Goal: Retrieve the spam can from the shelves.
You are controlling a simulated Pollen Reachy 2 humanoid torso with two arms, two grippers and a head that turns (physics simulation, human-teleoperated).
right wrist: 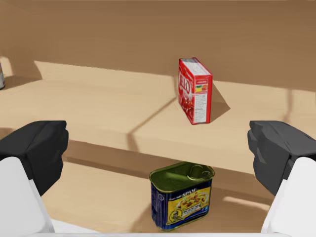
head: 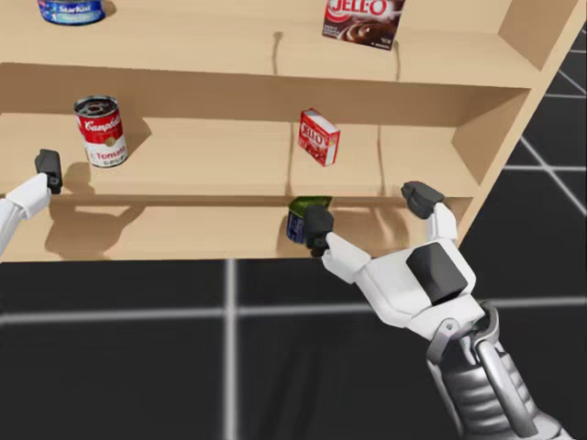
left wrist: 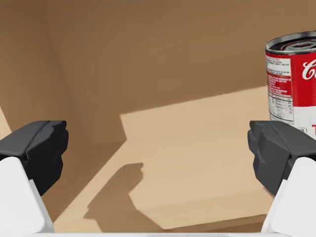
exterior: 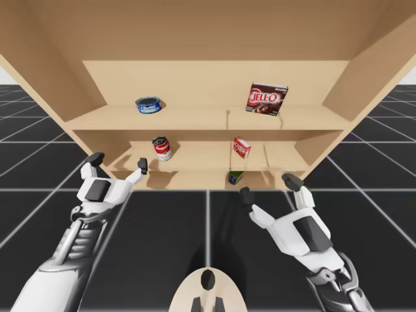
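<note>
Right claw [right wrist: 158,150] hung with its two fingers spread wide, facing the dark blue rectangular can [right wrist: 182,197]. That can stood upright on the lowest board of the shelves [exterior: 208,78], close to the front edge. From the right wrist view it sat ahead of the claw, in line with the gap between the fingers, and neither finger touched it. From the head view the claw's inner finger [head: 316,229] overlapped the can's side, though whether they met there could not be told.

One board above the dark blue rectangular can, and slightly behind it, stood a small red box [right wrist: 195,91], turned at an angle. On that same board, well off to the can's left, stood a red-and-white round can [left wrist: 294,79]. Left claw [left wrist: 158,153] hovered there, up and to the left of the dark blue rectangular can. Its fingers were also wide apart and held nothing, with the red-and-white round can ahead of one finger. Two boards above the dark blue rectangular can leaned a dark brown box [exterior: 266,99], and far to its upper left lay a flat blue round can [exterior: 149,104].
</note>
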